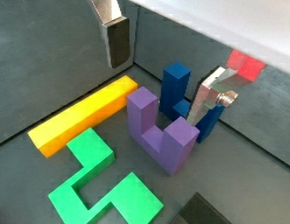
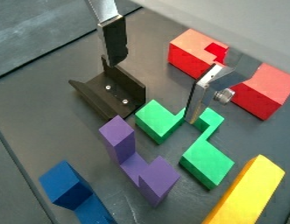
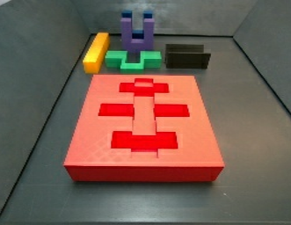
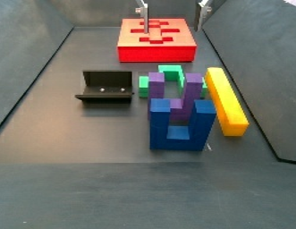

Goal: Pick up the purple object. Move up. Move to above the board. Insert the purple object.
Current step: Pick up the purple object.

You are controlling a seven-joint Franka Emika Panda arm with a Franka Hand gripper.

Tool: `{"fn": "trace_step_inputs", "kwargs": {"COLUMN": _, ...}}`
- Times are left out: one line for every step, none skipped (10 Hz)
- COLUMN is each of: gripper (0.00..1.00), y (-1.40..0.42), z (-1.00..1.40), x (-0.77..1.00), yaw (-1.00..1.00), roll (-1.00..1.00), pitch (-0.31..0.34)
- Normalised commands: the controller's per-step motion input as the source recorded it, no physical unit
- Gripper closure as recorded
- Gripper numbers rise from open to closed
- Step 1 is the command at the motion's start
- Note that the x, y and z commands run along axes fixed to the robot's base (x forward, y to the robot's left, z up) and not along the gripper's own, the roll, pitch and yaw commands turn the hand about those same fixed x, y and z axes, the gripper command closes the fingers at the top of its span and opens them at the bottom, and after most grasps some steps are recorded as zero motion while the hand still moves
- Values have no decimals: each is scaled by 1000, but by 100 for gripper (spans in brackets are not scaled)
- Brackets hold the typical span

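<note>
Purple object (image 1: 158, 131) sits on the floor by the blue block (image 1: 179, 87); the gripper (image 2: 155, 72) hangs above with fingers (image 2: 114, 39) apart, holding nothing; the board (image 3: 142, 125) lies well apart

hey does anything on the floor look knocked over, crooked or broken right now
Nothing stands out. The purple object stands upright, prongs up, between the blue block and green piece. The board lies flat and undamaged. The gripper hangs open above the pieces, holding nothing.
</note>
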Motion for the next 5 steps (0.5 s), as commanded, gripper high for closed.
{"fn": "trace_step_inputs", "kwargs": {"gripper": 0, "y": 0, "z": -23, "x": 0, "yaw": 0, "roll": 0, "pitch": 0}}
{"fn": "trace_step_inputs", "kwargs": {"gripper": 0, "y": 186, "z": -57, "x": 246, "yaw": -71, "roll": 0, "pitch": 9}}
{"fn": "trace_step_inputs", "kwargs": {"gripper": 0, "y": 571, "z": 0, "x": 537, "yaw": -66, "roll": -44, "pitch": 9}}
{"fn": "trace_step_inputs", "kwargs": {"gripper": 0, "y": 531, "z": 0, "x": 894, "yaw": -97, "roll": -27, "pitch": 44}}
{"fn": "trace_step_inputs", "kwargs": {"gripper": 0, "y": 363, "z": 0, "x": 1000, "yaw": -131, "roll": 0, "pitch": 80}}
